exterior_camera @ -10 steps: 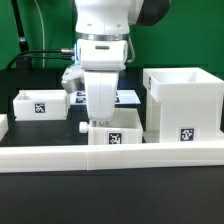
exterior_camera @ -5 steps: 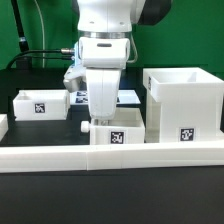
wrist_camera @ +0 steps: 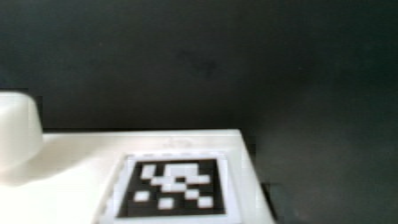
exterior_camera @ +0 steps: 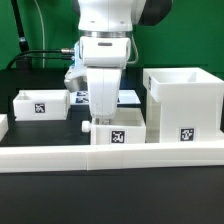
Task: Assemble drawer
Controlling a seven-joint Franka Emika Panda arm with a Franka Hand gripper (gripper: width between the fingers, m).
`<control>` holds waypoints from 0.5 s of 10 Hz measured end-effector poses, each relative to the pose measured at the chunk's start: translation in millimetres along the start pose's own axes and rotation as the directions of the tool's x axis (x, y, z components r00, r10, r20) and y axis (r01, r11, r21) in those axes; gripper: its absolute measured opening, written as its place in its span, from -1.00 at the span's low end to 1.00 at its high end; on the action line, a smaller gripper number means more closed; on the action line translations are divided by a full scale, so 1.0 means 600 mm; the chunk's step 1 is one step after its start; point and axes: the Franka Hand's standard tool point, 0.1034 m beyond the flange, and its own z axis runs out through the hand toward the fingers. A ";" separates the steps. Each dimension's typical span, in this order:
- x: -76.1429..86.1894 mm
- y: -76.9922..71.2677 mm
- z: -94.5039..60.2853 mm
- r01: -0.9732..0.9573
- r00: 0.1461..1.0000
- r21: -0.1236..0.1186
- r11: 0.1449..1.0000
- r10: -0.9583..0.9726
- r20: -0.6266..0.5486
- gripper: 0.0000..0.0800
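A small white knobbed tray (exterior_camera: 125, 128) with a square tag sits mid-table, its side close to the large white housing (exterior_camera: 185, 100) on the exterior view's right. My gripper (exterior_camera: 103, 120) reaches straight down onto the tray's wall on the knob side. Its fingertips are hidden by the tray, and it holds the tray. In the wrist view the tray's tagged wall (wrist_camera: 178, 185) fills the near part of the picture, with a blurred white rounded shape (wrist_camera: 15, 130) beside it. A second small tagged tray (exterior_camera: 38, 104) stands on the exterior view's left.
A long low white wall bar (exterior_camera: 110, 157) runs across the front of the table, right before the held tray and the housing. The marker board (exterior_camera: 131, 97) lies behind the arm. A black pole (exterior_camera: 22, 30) and cables stand at the back left.
My gripper and the middle tray have shifted together a little toward the exterior view's right, closer to the housing. The other tray and the housing have not moved.
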 end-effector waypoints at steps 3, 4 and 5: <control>0.010 0.005 -0.002 0.007 1.000 -0.003 1.000 -0.007 -0.005 -0.89; 0.011 0.007 -0.003 0.008 1.000 -0.007 1.000 -0.008 -0.006 -0.89; 0.015 0.008 -0.004 0.009 1.000 -0.011 1.000 -0.009 -0.008 -0.89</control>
